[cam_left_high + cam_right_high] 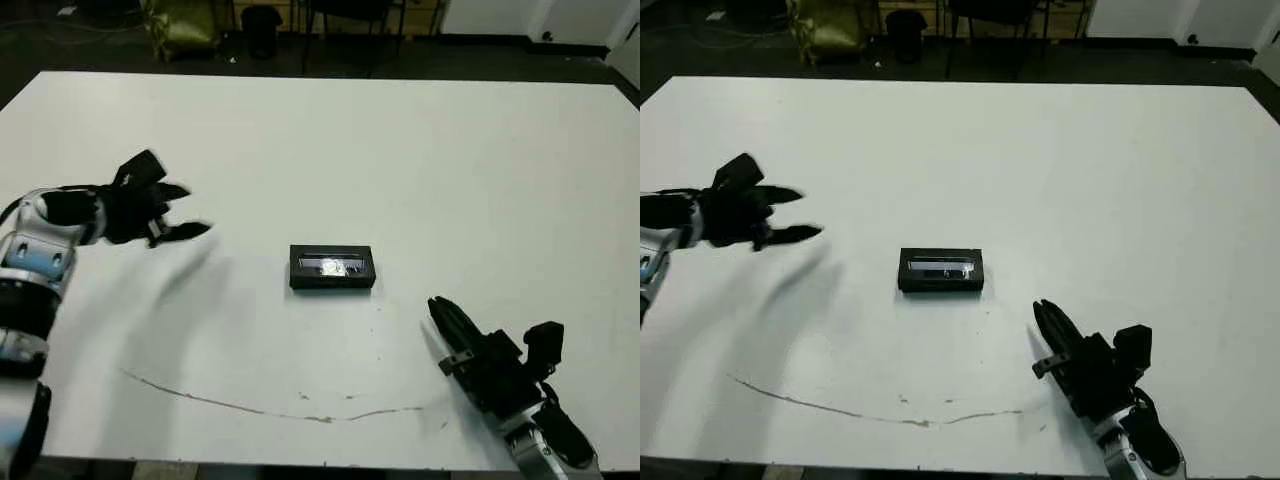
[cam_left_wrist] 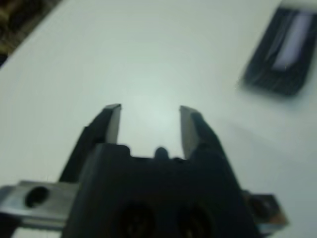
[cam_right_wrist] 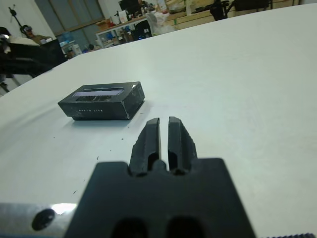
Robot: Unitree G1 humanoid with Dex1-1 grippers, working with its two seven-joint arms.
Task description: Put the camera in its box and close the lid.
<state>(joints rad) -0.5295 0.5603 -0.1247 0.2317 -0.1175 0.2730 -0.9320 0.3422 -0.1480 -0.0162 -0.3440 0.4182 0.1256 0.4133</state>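
Box point(image 1: 332, 268) with lid point(image 3: 101, 91) seated, mid-bench point(image 1: 480, 160); camera unseen, presumably inside. Left tool point(image 2: 150, 124), fingers apart, and right tool point(image 3: 164, 136), fingers together, stand clear, suggesting completion.

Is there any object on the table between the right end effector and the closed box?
No, nothing visible does. The box sits alone mid-table with its lid on, and only bare white table lies between it and the right end effector. The left end effector is off to the other side.
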